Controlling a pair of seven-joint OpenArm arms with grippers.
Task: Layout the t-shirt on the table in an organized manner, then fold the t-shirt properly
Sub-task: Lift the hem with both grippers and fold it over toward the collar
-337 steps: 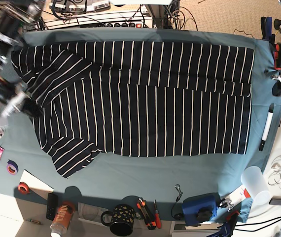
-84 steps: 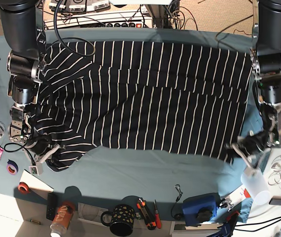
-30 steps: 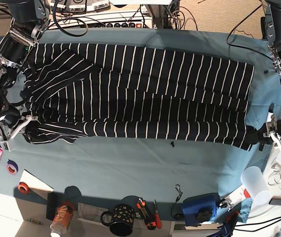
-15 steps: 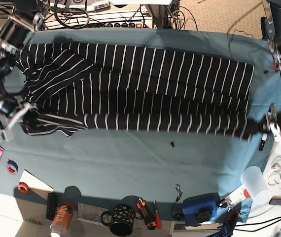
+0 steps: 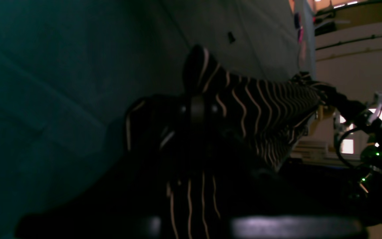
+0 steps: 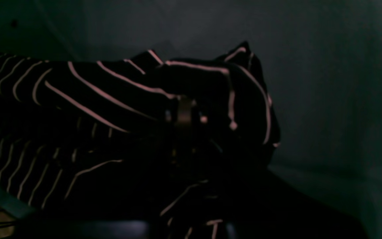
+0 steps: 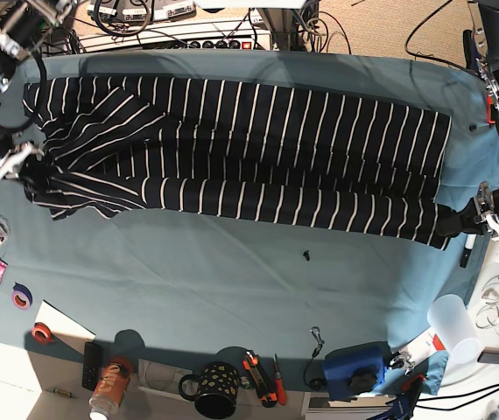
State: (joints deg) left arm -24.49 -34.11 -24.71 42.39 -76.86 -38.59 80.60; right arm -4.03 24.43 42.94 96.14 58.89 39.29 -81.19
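Both my grippers, left (image 7: pixel 461 224) and right (image 7: pixel 24 168), pinching shirt (image 7: pixel 258 157) hem (3 and 9 o'clock); uneven pull risks skewed fold.

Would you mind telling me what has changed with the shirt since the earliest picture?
Both end effectors, left and right, took hold of the t-shirt at its near edge and carried that edge toward the far side, folding it lengthwise into a narrower band. The far edge, the table and the clutter along the near side stayed put.

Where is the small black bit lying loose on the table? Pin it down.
In the base view, the black bit lies on the bare teal table, near the middle, just below the t-shirt's lower edge.
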